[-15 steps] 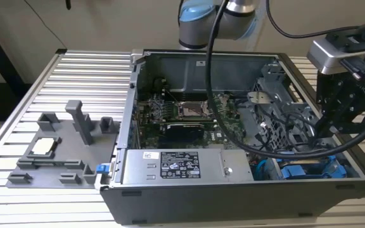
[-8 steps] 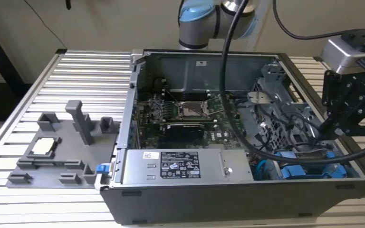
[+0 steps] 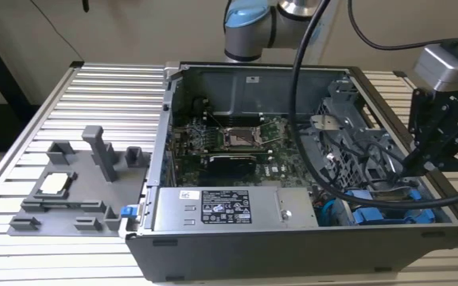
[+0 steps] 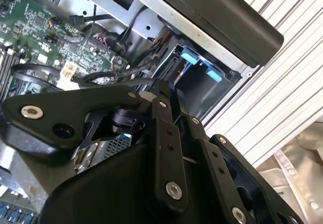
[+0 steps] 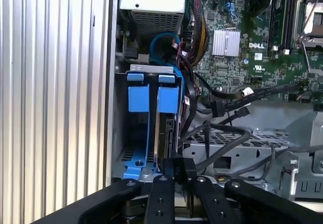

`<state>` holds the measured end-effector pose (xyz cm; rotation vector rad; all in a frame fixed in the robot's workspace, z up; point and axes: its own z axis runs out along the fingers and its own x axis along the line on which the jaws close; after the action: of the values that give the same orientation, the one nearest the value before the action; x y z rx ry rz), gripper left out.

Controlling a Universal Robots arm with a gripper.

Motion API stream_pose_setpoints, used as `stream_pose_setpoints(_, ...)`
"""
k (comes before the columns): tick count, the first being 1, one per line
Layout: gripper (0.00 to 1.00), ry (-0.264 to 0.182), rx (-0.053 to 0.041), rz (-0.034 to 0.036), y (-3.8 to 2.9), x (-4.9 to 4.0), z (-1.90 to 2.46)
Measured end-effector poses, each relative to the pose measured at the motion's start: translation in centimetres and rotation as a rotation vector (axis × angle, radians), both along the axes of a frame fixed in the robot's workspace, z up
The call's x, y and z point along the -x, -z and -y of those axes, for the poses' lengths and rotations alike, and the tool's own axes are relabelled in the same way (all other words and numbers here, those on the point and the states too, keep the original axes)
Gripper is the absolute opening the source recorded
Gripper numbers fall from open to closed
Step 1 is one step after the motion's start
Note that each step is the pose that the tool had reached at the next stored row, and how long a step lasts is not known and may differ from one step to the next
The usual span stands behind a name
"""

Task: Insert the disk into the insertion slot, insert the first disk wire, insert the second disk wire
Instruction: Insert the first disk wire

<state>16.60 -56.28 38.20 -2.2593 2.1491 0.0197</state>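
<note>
The claw [image 5: 179, 177] had its two black fingers [image 5: 160, 196] drawn nearly together, pinching a small black plug [image 5: 178, 166] between their tips. The plug sat against the near end of the disk [image 5: 164, 133]. Whether it was pushed fully home could not be told.

The disk stood on edge inside the slot [image 5: 151, 68] of the grey metal cage, and its blue frame [image 5: 169, 99] reached to the far end of the bay. Just beside it, in the neighbouring bay, was a second blue frame [image 5: 138, 97]. Black cables [image 5: 222, 133] looped from beside the cage across a perforated grey plate [image 5: 229, 139], with the green circuit board [image 5: 237, 67] beyond them.

In the exterior view the claw hung low inside the near corner of the open computer case [image 3: 293, 262], on the exterior view's right. A grey box with a sticker [image 3: 229, 208] lay along the case's near wall, toward the exterior view's left of that corner. The case rested on a slatted table [image 3: 110, 101]. A grey tray of fixtures [image 3: 62, 196] lay just outside the case at the exterior view's left.
</note>
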Motion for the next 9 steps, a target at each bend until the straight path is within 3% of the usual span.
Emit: stream_pose_setpoints(9, 0.19, 0.0, 0.0004, -0.0003, 0.03, -0.08, 0.0)
